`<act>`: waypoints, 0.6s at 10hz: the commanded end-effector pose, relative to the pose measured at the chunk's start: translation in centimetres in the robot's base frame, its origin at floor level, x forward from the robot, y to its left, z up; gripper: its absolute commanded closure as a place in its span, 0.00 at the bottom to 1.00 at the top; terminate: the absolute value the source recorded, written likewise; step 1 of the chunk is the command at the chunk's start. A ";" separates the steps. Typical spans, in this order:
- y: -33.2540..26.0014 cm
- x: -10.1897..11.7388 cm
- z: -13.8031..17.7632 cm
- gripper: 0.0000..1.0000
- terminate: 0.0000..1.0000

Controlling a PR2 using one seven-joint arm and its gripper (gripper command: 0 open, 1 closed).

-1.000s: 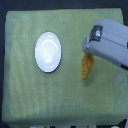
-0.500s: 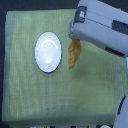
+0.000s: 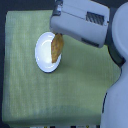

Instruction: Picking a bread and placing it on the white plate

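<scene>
- Golden-orange bread [image 3: 57, 47] now over the right half of the white plate [image 3: 43, 55], left of centre in the frame; a second ago hanging well to the right of the plate, over bare cloth.
- Carried leftward across the green cloth [image 3: 30, 95] in two quick stages, from right of the plate to directly above its right rim.
- Upper end of the bread tucked under the grey tool [image 3: 60, 33] in the upper middle of the frame; lower end pointing down toward the plate's lower right edge.
- Tool apparently closed on the bread's top end, though the fingers themselves hidden beneath the bulky grey housing.
- Cannot tell whether the bread already rests on the plate or hangs just above it; no clear shadow gap visible.
- Meaning for the task: transport essentially finished, only lowering and release left, by judgement.
- Possible snag: bread about as long as the plate is wide and lying off-centre, so one end may overhang the right rim once let go.
- Plate itself in the same spot on the cloth throughout, undisturbed.
</scene>
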 end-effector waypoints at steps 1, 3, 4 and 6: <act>6.0 0.2 -3.7 1.00 0.00; 6.4 -0.8 -5.9 1.00 0.00; 6.1 -0.7 -6.3 1.00 0.00; 6.2 -0.8 -6.7 1.00 0.00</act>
